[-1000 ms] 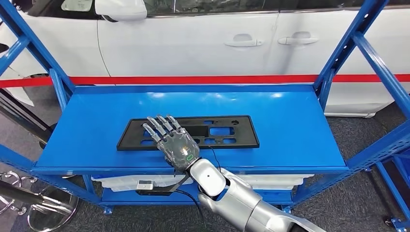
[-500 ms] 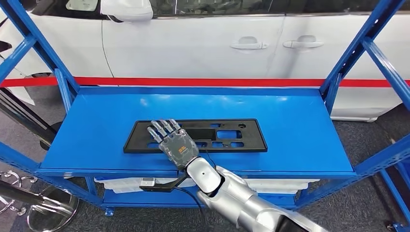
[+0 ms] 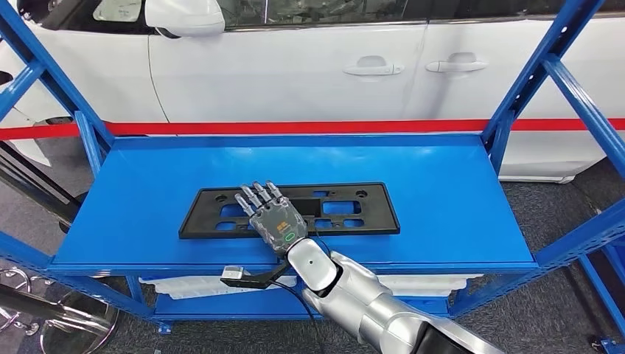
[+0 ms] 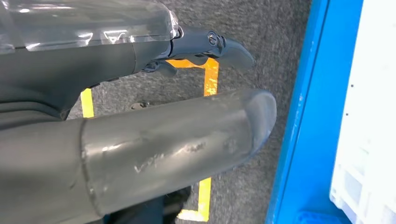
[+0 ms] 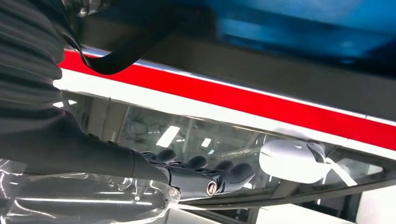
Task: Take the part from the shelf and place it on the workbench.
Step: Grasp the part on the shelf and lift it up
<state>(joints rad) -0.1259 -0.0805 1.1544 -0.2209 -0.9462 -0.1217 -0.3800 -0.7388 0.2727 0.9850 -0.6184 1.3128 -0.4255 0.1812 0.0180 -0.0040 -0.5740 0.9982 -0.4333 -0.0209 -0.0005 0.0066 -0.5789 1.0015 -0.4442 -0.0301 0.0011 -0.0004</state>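
A flat black plastic part (image 3: 346, 209) with several cut-outs lies on the blue shelf (image 3: 442, 184), lengthwise along its middle. My right hand (image 3: 276, 221) reaches in from the front edge. It hovers flat above the part's near left-of-centre stretch, fingers stretched out side by side and gripping nothing. In the right wrist view the same hand (image 5: 201, 179) shows straight dark fingers. My left hand (image 4: 140, 93) hangs beside the shelf frame over grey floor, with its thumb (image 4: 177, 144) and a dark finger apart and nothing between them.
Blue diagonal uprights (image 3: 531, 74) flank the shelf at both ends. A white car (image 3: 309, 66) and a red band (image 3: 309, 127) stand close behind it. A white crate (image 3: 413, 279) sits on the lower level. A small grey box on a black cable (image 3: 233, 274) hangs at the front edge.
My right hand has shifted slightly right along the part and its fingers are still stretched out. The head view has wobbled a little; the part lies where it was.
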